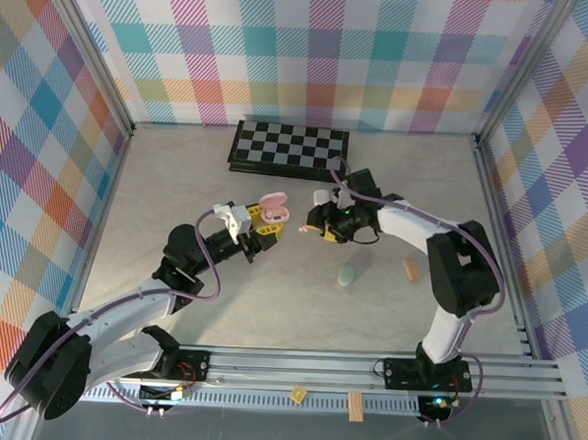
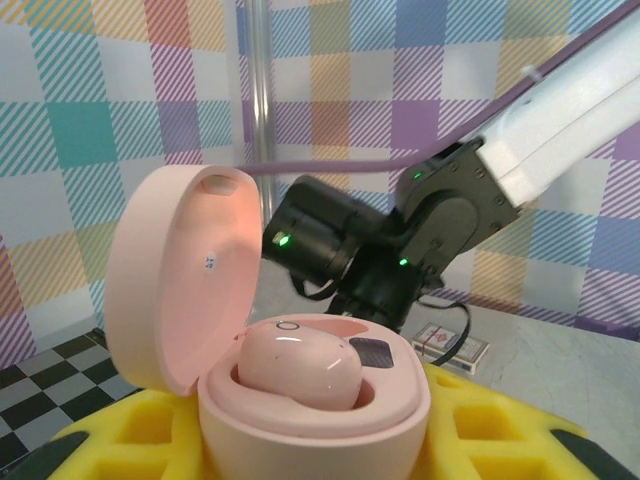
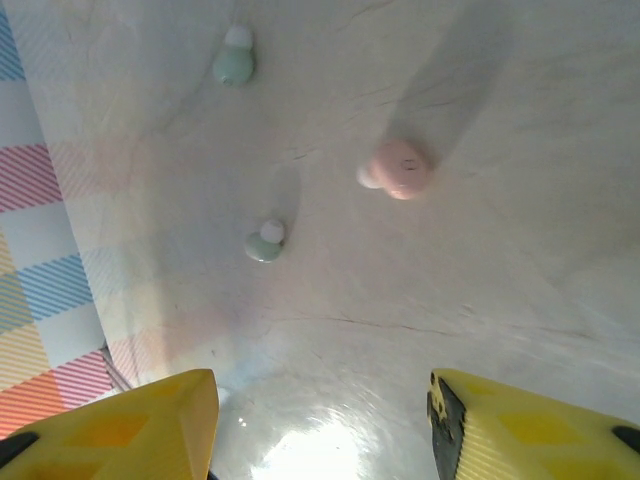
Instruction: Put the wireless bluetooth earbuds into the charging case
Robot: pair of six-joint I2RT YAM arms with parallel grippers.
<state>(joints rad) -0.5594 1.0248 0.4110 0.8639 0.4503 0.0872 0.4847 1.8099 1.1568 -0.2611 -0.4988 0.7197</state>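
My left gripper is shut on an open pink charging case, which it holds upright between its yellow fingers. The lid stands up on the left, and one pink earbud sits in the case's socket. My right gripper hovers open over the table, just right of the case, with nothing between its fingertips. Beneath it a loose pink earbud and two pale green earbuds lie on the table.
A closed pale green case lies at mid-table, with a small wooden block to its right. A folded chessboard lies at the back. A small card box sits behind the right arm's wrist.
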